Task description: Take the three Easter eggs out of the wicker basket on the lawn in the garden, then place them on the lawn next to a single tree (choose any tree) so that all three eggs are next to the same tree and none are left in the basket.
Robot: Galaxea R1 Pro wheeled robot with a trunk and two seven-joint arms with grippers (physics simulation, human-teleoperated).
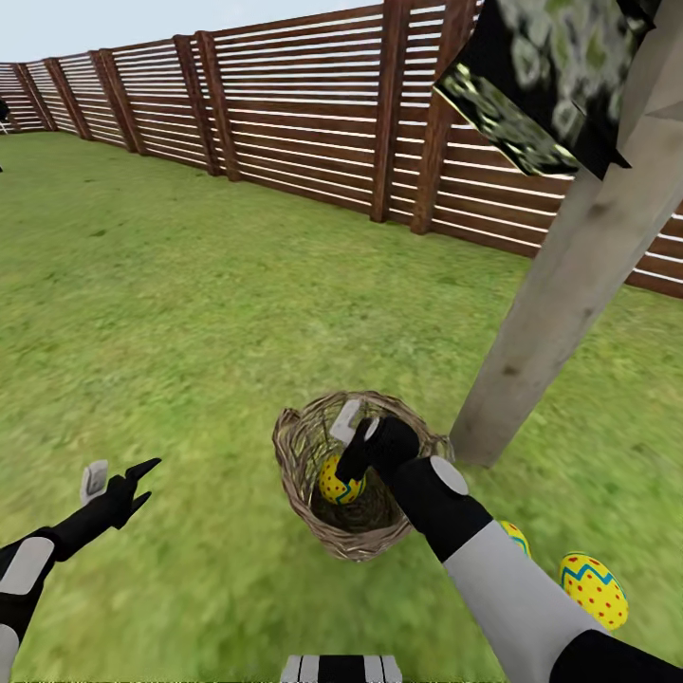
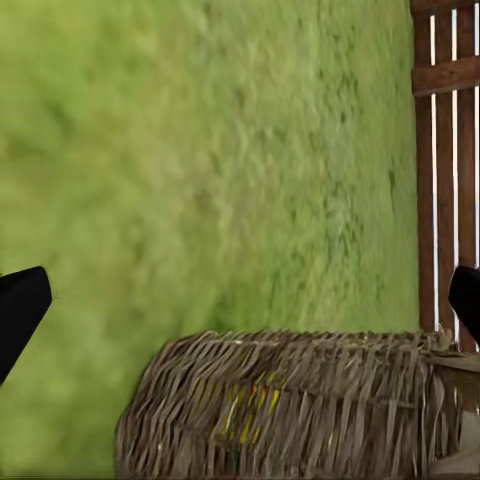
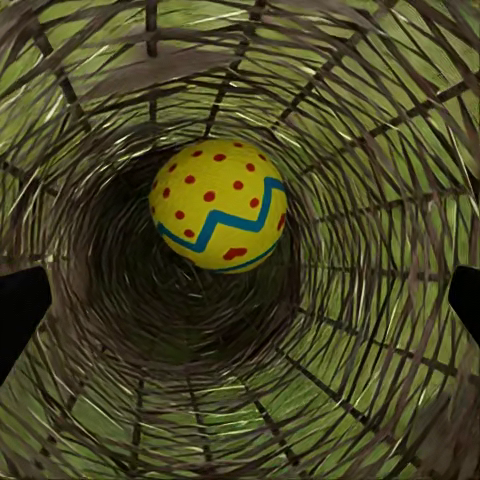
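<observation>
Egg number three (image 3: 218,205) is seen lying at the bottom of the wicker basket (image 1: 302,453), which stands on the lawn (image 1: 190,304) just beside the pale trunk of the tree (image 1: 569,275). Two other eggs are seen on the grass on the robot's right, near the trunk's foot: one in full view (image 1: 593,590), one (image 1: 517,537) half hidden behind the right forearm.

The right gripper (image 1: 359,438) is held over the basket's mouth, pointed down into it, with its fingers apart and nothing between them; in the right wrist view the dark fingertips (image 3: 20,315) are seen at both edges, and the egg lies straight ahead along the gripper's line, a little off centre and deeper in. The egg's blue zigzag band is seen tilted, so its long axis appears to run obliquely across the gap between the fingers.

The left gripper (image 1: 119,482) is held open and empty over the grass, well apart from the basket. The right arm is plainly the nearer, and a straight descent is judged to be what remains.
</observation>
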